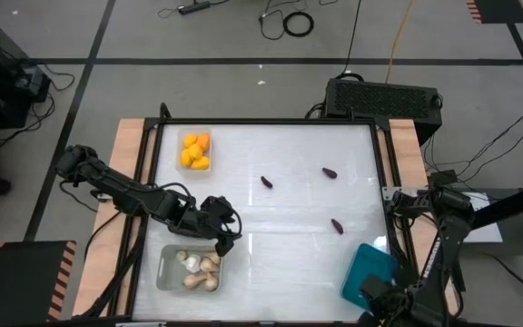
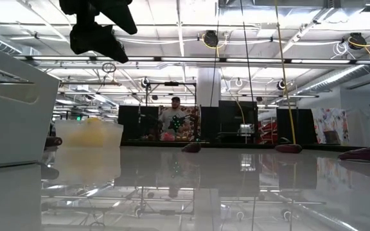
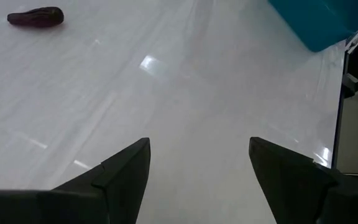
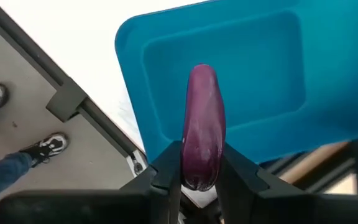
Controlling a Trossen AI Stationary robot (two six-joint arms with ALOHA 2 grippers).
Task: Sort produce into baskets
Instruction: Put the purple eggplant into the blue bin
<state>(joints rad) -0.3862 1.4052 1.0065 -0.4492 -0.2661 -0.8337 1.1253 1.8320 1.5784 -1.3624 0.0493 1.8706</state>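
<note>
High view showed oranges [image 1: 194,151] and bulbs [image 1: 199,270] binned, three small eggplants [image 1: 267,181] loose. My right gripper [image 4: 199,177] pinched the long eggplant [image 4: 202,124] above the empty teal basket [image 4: 272,124]; left gripper [image 3: 197,171] gaped, empty.

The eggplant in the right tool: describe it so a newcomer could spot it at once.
Start at the teal rectangular plastic tray hanging over the table's near right corner. Directly above it the right tool is shut on a long, glossy, dark purple eggplant. Unlike the three small purple eggplants lying loose on the white tabletop, this one is off the table and clamped between two dark fingers.
</note>
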